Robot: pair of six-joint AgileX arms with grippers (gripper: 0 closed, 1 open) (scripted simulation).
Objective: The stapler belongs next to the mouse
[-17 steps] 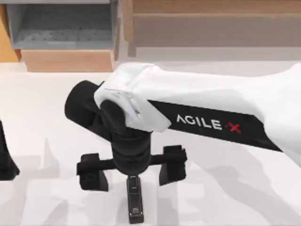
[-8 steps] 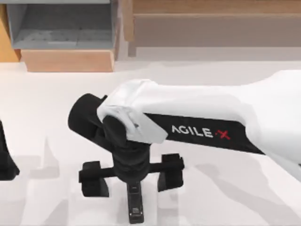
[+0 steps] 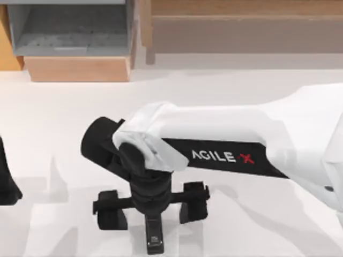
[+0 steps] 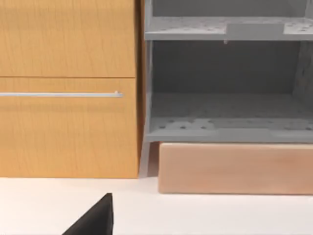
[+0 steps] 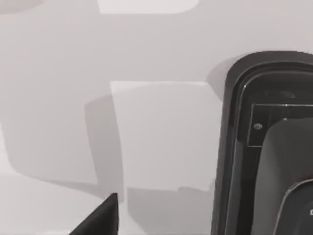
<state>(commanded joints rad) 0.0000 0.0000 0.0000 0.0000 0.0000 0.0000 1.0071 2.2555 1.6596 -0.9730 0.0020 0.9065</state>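
Right arm (image 3: 225,144) is reaching across the table (image 3: 59,123) from the 3 o'clock edge of the top view toward the 9 o'clock side, white shell with the AgileX lettering facing up. Right gripper (image 3: 153,206) is pointing straight down, sitting directly over the stapler (image 3: 154,235) – fingers (image 3: 112,209) spread wide, one on each side of the stapler's line, gripping nothing.

Stapler is lying flat on the table near the 6 o'clock edge, a little toward 9 o'clock from centre, long axis running 12-to-6. Its 12 o'clock end is tucked under the wrist; the 6 o'clock end with the pale marks is sticking out below the gripper. Whether the fingers are touching it – cannot tell, but they are standing apart from its sides.

Right wrist view is showing the stapler (image 5: 264,161) close up – dark rounded body lying on the pale table, one black fingertip (image 5: 98,218) poking in at the frame's edge.

Left gripper (image 3: 6,182) is parked at the 9 o'clock edge of the table; its opening cannot be told. Left wrist view is facing a wooden cabinet (image 4: 68,88) with a metal handle and a grey shelf unit (image 4: 225,73) beside it, a wooden block (image 4: 234,169) in front of the shelf
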